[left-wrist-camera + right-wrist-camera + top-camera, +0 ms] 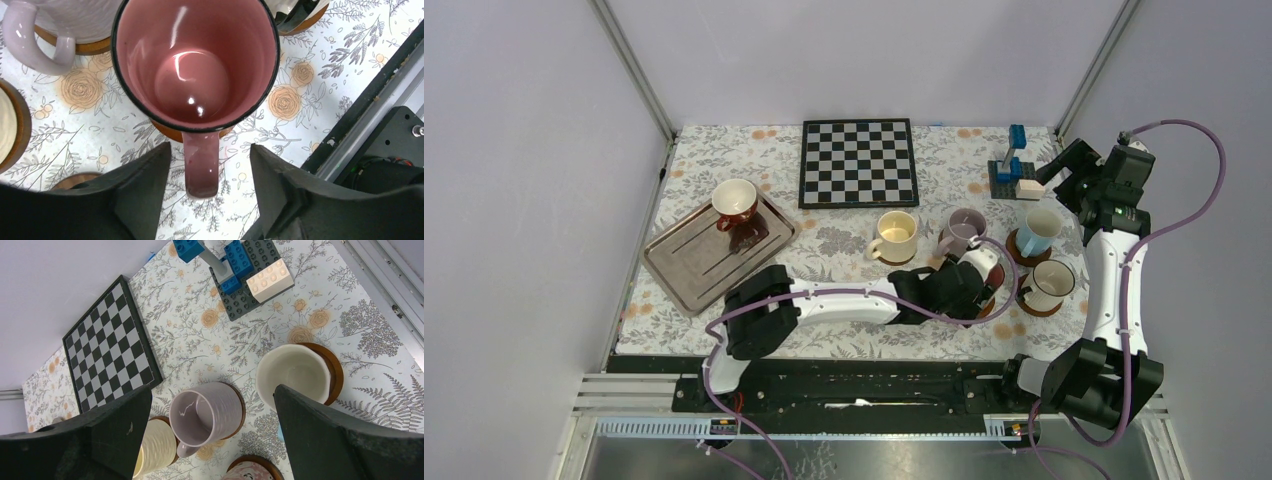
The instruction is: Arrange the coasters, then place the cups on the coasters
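One upright pink mug [195, 65] on a coaster [167, 133], handle toward the parted, empty left gripper [210, 152]; right gripper [212, 390] wide, empty.

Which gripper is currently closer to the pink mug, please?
Left. The left gripper sits right at the pink mug, its open jaws either side of the handle without touching. The right gripper hovers at the far right corner, beside the toy-brick build.

Pink cup [195, 65] stands on its coaster [170, 134]; dark red cup [735, 200] sits apart.
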You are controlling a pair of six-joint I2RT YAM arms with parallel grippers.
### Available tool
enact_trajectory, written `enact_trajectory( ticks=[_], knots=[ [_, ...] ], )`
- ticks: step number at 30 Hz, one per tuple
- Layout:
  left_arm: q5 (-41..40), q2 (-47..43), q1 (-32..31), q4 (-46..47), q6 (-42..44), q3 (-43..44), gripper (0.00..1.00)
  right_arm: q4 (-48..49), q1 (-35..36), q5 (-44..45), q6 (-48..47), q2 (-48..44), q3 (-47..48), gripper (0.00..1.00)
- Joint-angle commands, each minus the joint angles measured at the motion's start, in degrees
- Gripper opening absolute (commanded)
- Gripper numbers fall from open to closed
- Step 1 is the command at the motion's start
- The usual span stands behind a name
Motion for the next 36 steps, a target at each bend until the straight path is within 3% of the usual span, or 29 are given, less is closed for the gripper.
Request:
enact_trajectory(
  ticks=[1, 10, 13, 16, 20, 24, 29, 36],
  knots=[
    [-0.02, -5.7, -0.27, -1.97, -0.74, 0.84, 0.67, 2.38, -0.2, -1.96, 0.25, -1.37, 0.09, 1.0],
    [5.66, -15.77, 0.29, -5.84, 7.35, -0.21, 0.82, 3.04, -0.14, -4.41, -0.93, -1.39, -0.08, 1.0],
    [10.68, -19.72, 4.05, -8.47, 9.08, 0.19, 0.86, 3.89, -0.13, -7.77, -1.84, -1.14, -0.46, 1.0],
    [19.42, -24.22, 13.39, -10.68, 8.48, 1.26, 0.93, 5.73, -0.12, -10.53, -5.07, -1.59, -1.69, 1.0],
    [19.6, -30.71, 28.03, -11.19, 8.04, -0.86, 0.97, 6.76, -0.12, -12.36, -9.29, -1.72, -2.7, 1.0],
    [20.81, -33.66, 44.07, -17.45, 10.55, -1.46, 0.97, 6.46, -0.12, -14.86, -11.64, -0.4, -2.16, 1.0],
    [32.82, -37.35, 64.08, -21.04, 17.19, -7.2, 0.98, 7.14, -0.12, -18.13, -15.35, 0.15, -3.21, 1.0],
    [34.95, -38.35, 81.18, -23.72, 25.78, -13.51, 0.92, 8.45, -0.12, -19.69, -17.99, 0.58, -5.17, 1.0]
  ],
)
